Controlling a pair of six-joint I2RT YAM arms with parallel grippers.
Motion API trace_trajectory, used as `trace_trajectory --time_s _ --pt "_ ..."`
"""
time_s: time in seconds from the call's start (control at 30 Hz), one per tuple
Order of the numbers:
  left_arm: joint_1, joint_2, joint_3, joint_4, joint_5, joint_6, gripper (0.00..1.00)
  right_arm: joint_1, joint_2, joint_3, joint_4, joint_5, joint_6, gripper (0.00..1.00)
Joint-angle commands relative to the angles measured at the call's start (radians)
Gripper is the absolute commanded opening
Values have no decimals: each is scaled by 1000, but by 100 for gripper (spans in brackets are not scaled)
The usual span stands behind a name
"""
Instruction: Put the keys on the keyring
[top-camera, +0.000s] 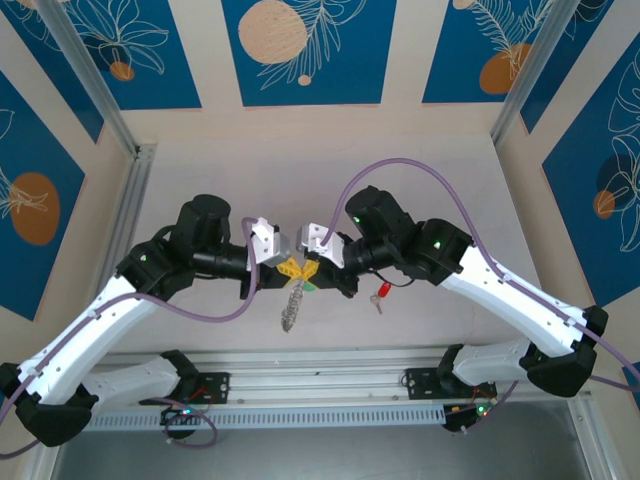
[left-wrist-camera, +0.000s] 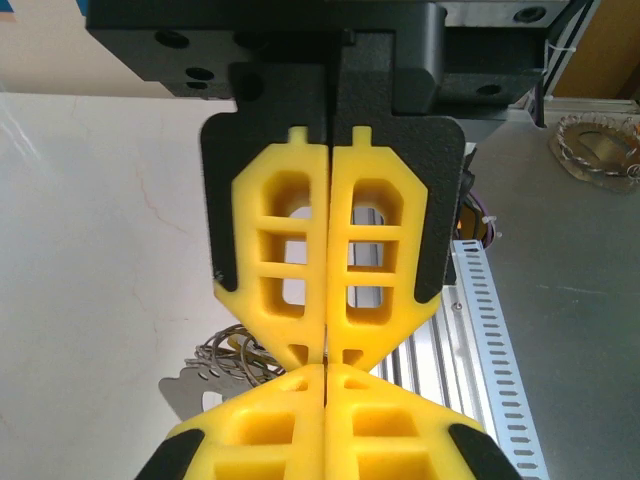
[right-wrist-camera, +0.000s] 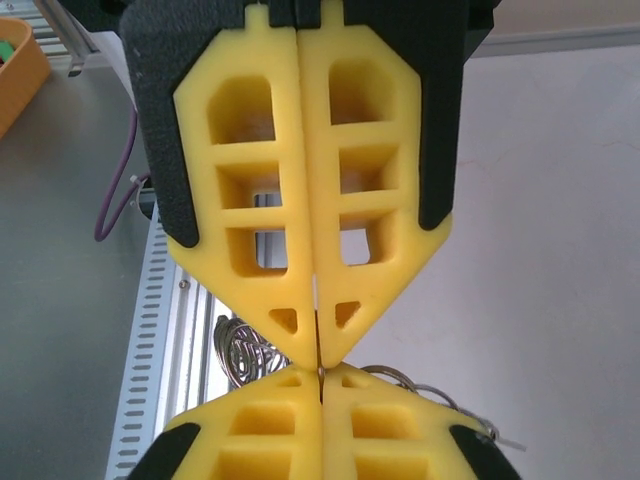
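The keyring (top-camera: 292, 305) trailed as a floppy grey chain from the spot where the two arms met over the middle of the counter (top-camera: 450, 170). Its upper end sat right at the yellow fingertips, and a green tag (top-camera: 311, 285) showed just beside them. In the left wrist view its wire coils (left-wrist-camera: 232, 358) bunched just left of and behind the touching tips. In the right wrist view loops (right-wrist-camera: 243, 355) showed on both sides of the tips.

The key (top-camera: 380, 294), with its red head and short silvery blade, lay on the counter under the right forearm. It was near the keyring but apart from it, and nothing touched it.

The left gripper (top-camera: 289, 268) and the right gripper (top-camera: 313, 270) pointed at each other, tip to tip. Each pair of jaws was nearly shut, with a thin gap visible near the tips in the right wrist view. The wire lay so close to the tips that I could not tell which pair was actually pinching a strand.

Past the counter's near edge ran a slotted aluminium rail (left-wrist-camera: 495, 330). An orange bin (right-wrist-camera: 18, 75) stood at the far left of the right wrist view.
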Motion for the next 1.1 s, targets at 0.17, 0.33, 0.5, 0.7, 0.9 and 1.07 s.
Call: trace_trajectory --time_s 0.17,0.33,0.5,0.7,0.9,1.07 --pt "-6 -32 -24 41 41 -21 0 -60 -55 -58 147 -72 39 22" --pt "-1 -43 -40 80 37 -43 0 -98 -102 -107 183 -69 84 30" --pt "11 -54 -64 128 38 -77 0 -158 -197 -208 270 -95 158 36" --pt "23 -74 -97 193 46 -126 0 -230 -244 -297 339 -141 229 49" --pt "28 -124 -171 333 40 -195 0 -302 -258 -403 414 -207 348 62" --pt "33 -165 -221 386 32 -206 0 -373 -331 -506 486 -259 426 64"
